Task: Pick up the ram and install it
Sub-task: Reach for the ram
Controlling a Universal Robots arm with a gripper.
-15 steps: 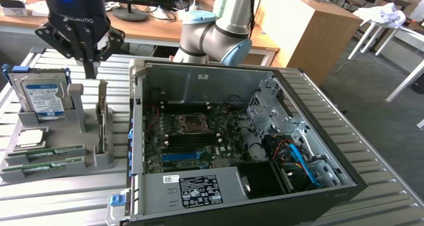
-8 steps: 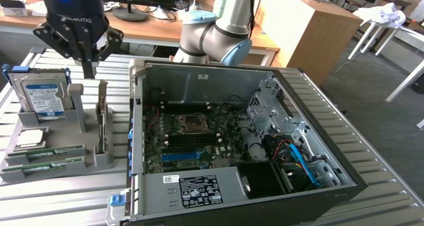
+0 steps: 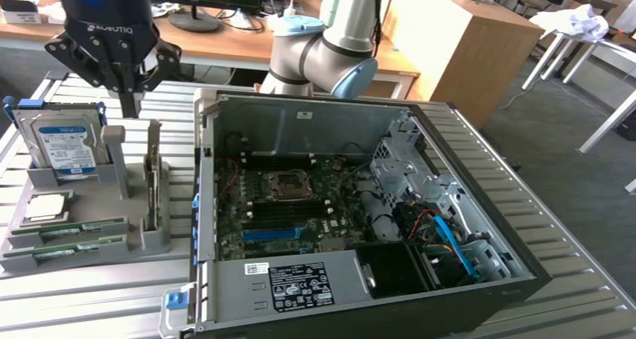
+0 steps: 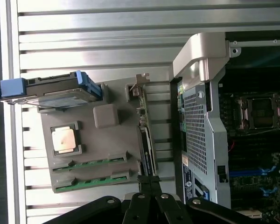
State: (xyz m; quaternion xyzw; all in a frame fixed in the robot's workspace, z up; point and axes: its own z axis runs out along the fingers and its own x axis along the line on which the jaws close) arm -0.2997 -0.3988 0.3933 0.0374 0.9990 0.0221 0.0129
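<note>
Exterior view, upper left: the gripper [image 3: 131,90], fingers closed together and empty, hangs over the grey holder [image 3: 149,242], whose slots present each ram [image 3: 71,230] for grasping.

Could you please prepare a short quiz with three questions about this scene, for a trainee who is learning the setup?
1. True or false: the pincer grips one of the ram sticks.
2. How many green ram sticks sit in the grey holder? A) one B) two C) four
3. Fill in: the hard drive stands ____ in its slot, not flat.

Key: 1 false, the pincer is shut on nothing, above the holder; 2 B; 3 upright.
</note>
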